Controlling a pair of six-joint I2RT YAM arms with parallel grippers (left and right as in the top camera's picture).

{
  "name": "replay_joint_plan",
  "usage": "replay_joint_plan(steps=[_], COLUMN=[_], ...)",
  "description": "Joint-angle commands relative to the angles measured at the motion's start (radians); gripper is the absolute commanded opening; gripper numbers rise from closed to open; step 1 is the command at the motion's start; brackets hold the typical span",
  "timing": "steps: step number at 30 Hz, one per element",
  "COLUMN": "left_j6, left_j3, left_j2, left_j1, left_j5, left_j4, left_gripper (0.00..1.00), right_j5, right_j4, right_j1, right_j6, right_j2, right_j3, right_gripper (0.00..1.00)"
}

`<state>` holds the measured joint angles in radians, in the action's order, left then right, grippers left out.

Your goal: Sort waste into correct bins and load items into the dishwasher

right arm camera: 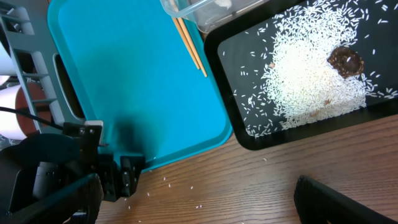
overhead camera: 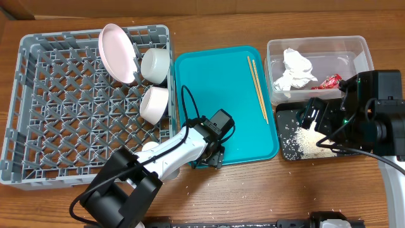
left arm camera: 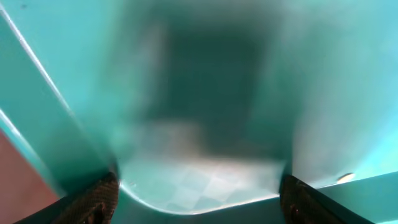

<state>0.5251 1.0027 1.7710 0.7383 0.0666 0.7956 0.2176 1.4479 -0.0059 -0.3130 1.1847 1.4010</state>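
**Both end effectors spread wide, waste lying in its bins**

At the lower centre of the overhead frame, the left end effector (left arm camera: 202, 205) is hanging over the near lip of the teal tray (overhead camera: 215, 82), its fingers (left arm camera: 99, 202) standing wide apart and gripping nothing. At the right, the right end effector (right arm camera: 199, 205) is hovering by the black tray (overhead camera: 285, 120), fully spread and empty. That tray is holding the rice (right arm camera: 305, 74) and a brown scrap (right arm camera: 346, 60). Further up, the chopsticks (overhead camera: 257, 85) are lying along the teal tray's right side. At upper right, the clear tub (overhead camera: 361, 47) is holding the napkin (overhead camera: 296, 68) and red wrapper (overhead camera: 331, 81). At left, the grey rack (overhead camera: 38, 95) is carrying the plate (overhead camera: 118, 52), upper bowl (overhead camera: 155, 64) and lower bowl (overhead camera: 154, 104)
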Motion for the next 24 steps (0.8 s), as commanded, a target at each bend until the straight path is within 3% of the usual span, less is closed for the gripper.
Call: replay_joint_plan(steps=[1,20,24], left_j6=[0.026,0.028,-0.002], left_j3=[-0.060,-0.055,0.052], left_j2=[0.047,0.047,0.046], left_j1=[-0.019,-0.072,-0.072], left_j5=[0.099,0.132,0.132], left_j4=[0.059,0.093,0.127], left_gripper=[0.86,0.86,0.85], right_j5=[-0.008,-0.008,-0.008], right_j4=[-0.005,-0.005,-0.005], right_j1=[0.000,0.000,0.000], right_j6=[0.003,0.003,0.003], right_j2=[-0.005,-0.005,-0.005], right_j3=[0.019,0.019,0.019], right_gripper=[1.00,1.00,1.00])
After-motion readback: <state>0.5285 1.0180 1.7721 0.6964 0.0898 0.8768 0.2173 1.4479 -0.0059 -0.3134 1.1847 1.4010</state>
